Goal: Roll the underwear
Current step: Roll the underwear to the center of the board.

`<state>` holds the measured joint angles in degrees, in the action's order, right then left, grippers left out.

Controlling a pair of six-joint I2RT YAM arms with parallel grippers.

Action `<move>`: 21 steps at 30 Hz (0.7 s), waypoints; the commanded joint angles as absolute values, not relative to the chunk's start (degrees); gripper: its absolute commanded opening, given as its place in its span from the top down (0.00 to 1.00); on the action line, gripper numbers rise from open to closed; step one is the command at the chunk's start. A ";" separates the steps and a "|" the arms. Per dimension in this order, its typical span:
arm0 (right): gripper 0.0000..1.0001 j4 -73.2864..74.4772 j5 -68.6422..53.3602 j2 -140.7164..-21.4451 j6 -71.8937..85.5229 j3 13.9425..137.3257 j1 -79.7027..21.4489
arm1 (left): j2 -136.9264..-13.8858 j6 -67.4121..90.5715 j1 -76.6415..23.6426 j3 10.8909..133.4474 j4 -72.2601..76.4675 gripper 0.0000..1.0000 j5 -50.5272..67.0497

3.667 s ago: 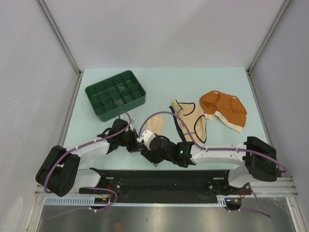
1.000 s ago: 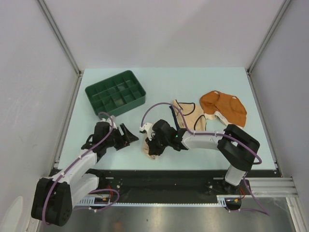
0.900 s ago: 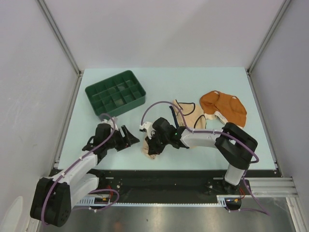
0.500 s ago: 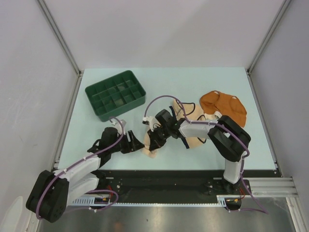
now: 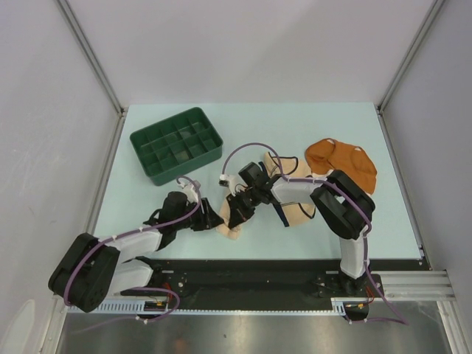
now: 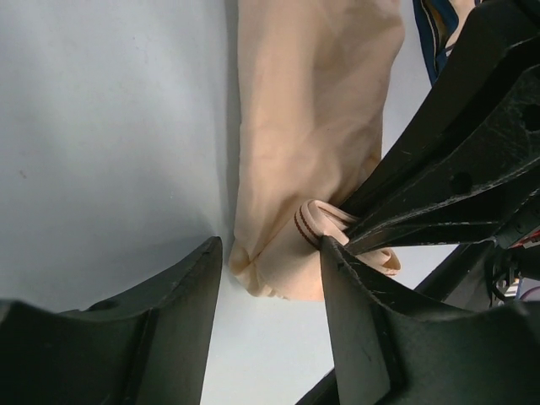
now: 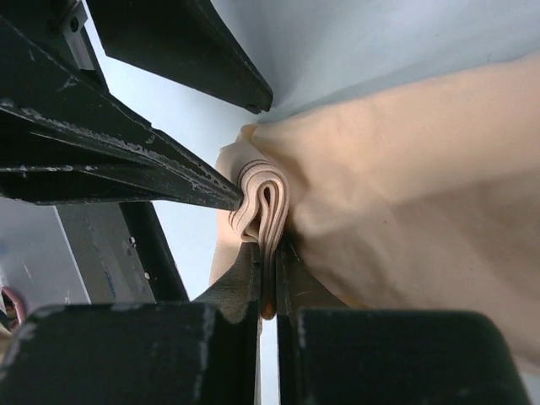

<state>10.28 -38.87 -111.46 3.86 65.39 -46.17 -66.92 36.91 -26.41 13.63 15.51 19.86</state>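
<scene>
Pale mint tabletop (image 5: 295, 129) inside white walls fills my overhead view, with a dark green compartment tray (image 5: 184, 167) at the far left. The rust-orange underwear (image 5: 341, 164) lies at the far right, and the cream underwear (image 5: 296, 212) with black trim is partly under my right arm. Both arms reach to the middle near edge, where the peach underwear (image 5: 231, 228) lies. The left tool (image 5: 210, 217) comes at it from the left, and the right tool (image 5: 237, 214) is right beside it, over the cloth. On the left wrist camera, the left tool (image 6: 270, 245) has its jaws apart, straddling the near end of the peach underwear (image 6: 312, 101), which runs away from me across the tabletop (image 6: 110, 126). From the right, the other arm's dark fingers (image 6: 439, 186) pinch a folded, striped edge of that cloth. On the right wrist camera, the right tool (image 7: 268, 253) is clamped tight on that layered fold, which loops up just past the fingertips. The rest of the peach underwear (image 7: 405, 186) spreads to the right. The left tool's fingers (image 7: 181, 51) stand close on the left, one tip right against the fold.
</scene>
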 commanded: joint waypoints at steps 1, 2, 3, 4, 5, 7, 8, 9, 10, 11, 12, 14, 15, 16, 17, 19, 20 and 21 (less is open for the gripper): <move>1.00 10.11 -35.33 -114.52 1.49 67.41 -45.00 | -69.08 34.81 -27.33 13.63 17.57 0.46 19.77; 1.00 10.19 -35.42 -114.61 1.58 67.59 -44.91 | -69.08 34.80 -27.33 13.54 17.67 0.46 19.86; 1.00 10.20 -35.59 -115.13 1.67 67.67 -44.74 | -69.00 34.63 -27.33 13.36 17.67 0.46 19.95; 1.00 10.28 -35.68 -115.31 1.58 67.85 -44.56 | -68.65 34.54 -27.42 13.10 17.67 0.46 19.86; 1.00 10.54 -35.68 -115.49 1.67 68.11 -44.39 | -68.47 34.45 -27.42 13.01 17.67 0.45 19.86; 1.00 10.72 -35.95 -116.28 1.67 68.47 -44.03 | -68.20 34.28 -27.51 12.66 17.58 0.44 19.78; 1.00 10.81 -36.03 -116.45 1.67 68.73 -43.86 | -68.12 34.10 -27.42 12.57 17.58 0.44 19.95; 1.00 10.98 -36.12 -116.72 1.50 68.82 -43.86 | -68.20 34.01 -27.42 12.48 17.40 0.43 19.95; 1.00 10.99 -36.04 -116.89 1.41 68.91 -43.86 | -68.29 34.01 -27.51 12.48 17.40 0.43 20.04; 1.00 11.07 -36.12 -117.07 1.41 68.99 -43.51 | -68.55 33.93 -27.51 12.39 17.49 0.43 20.39; 1.00 10.99 -35.95 -117.16 1.58 69.17 -43.42 | -68.64 33.75 -27.42 12.22 18.01 0.43 21.00; 1.00 11.25 -36.12 -117.68 1.58 69.43 -43.16 | -68.90 33.66 -27.51 12.04 18.54 0.43 21.79; 1.00 11.34 -36.21 -117.86 1.58 69.52 -42.98 | -69.17 33.40 -27.42 12.04 18.72 0.43 21.80; 1.00 11.34 -36.04 -117.77 1.67 69.61 -42.89 | -69.43 33.22 -27.51 11.95 18.89 0.43 21.88; 1.00 11.34 -35.95 -118.03 1.67 69.61 -42.89 | -69.69 33.05 -27.42 12.04 19.16 0.44 22.32; 1.00 11.34 -35.86 -118.12 1.76 69.78 -42.63 | -70.22 32.87 -27.42 11.87 20.30 0.44 23.73; 1.00 11.34 -35.86 -118.39 1.84 69.87 -42.54 | -70.31 32.96 -27.42 11.69 20.65 0.45 23.99; 1.00 11.34 -35.95 -118.39 1.85 69.96 -42.45 | -70.40 33.05 -27.42 11.60 21.00 0.46 24.17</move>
<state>13.04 -44.38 -115.46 4.08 68.69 -43.90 -69.32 35.00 -27.00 13.06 20.16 21.78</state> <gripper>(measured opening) 0.040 0.551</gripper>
